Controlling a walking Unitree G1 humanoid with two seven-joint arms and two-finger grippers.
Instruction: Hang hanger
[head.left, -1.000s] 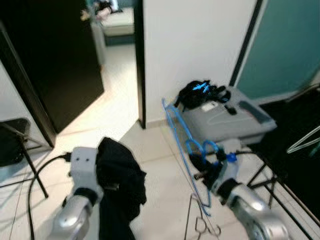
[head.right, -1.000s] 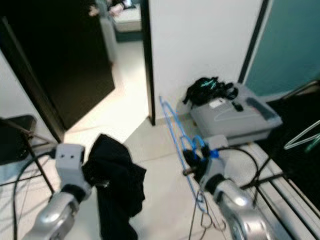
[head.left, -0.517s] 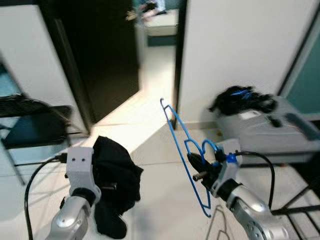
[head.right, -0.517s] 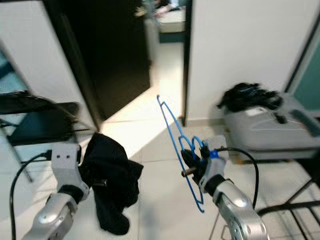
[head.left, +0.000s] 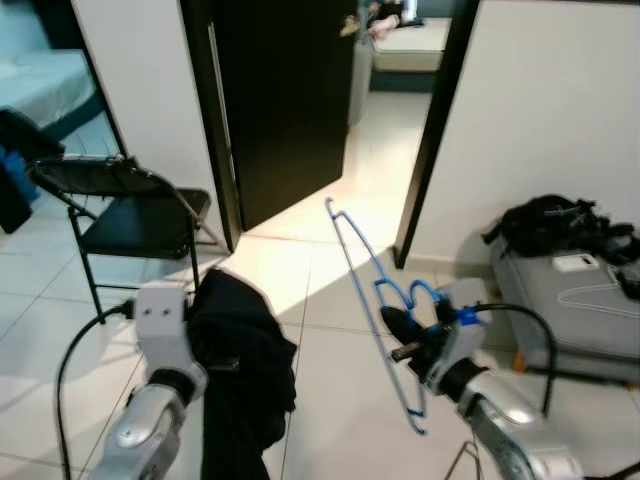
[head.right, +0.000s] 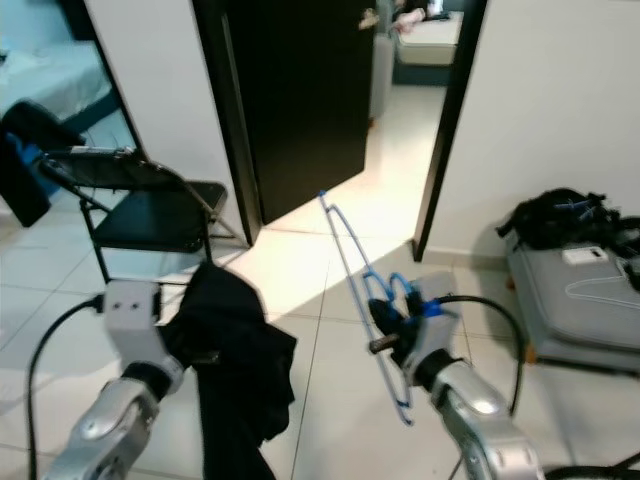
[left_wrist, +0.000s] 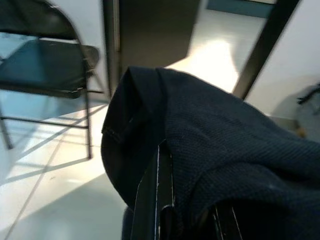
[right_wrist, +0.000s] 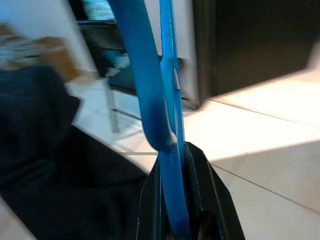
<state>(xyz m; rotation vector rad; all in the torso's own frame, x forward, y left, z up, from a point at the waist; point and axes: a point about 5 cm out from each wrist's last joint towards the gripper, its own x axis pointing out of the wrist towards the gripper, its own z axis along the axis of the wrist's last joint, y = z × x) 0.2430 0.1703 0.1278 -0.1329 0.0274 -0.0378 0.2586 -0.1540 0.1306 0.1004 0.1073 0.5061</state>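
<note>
My right gripper (head.left: 398, 330) is shut on a blue wire hanger (head.left: 367, 292), held upright in front of me above the tiled floor; in the right wrist view the hanger (right_wrist: 165, 115) runs between the black fingers (right_wrist: 205, 195). My left gripper (head.left: 215, 335) is shut on a black garment (head.left: 240, 370) that drapes down from it. In the left wrist view the dark cloth (left_wrist: 225, 150) is between the fingers (left_wrist: 155, 200).
A black folding chair (head.left: 130, 215) stands at the left by a white wall. A dark open door (head.left: 290, 90) leads into a lit room. A grey bench (head.left: 570, 305) with a black bag (head.left: 555, 222) on it lies at the right.
The camera has swung left: the chair and doorway have come into view and the bench has slid right. Both grippers keep their hold on the hanger and the garment.
</note>
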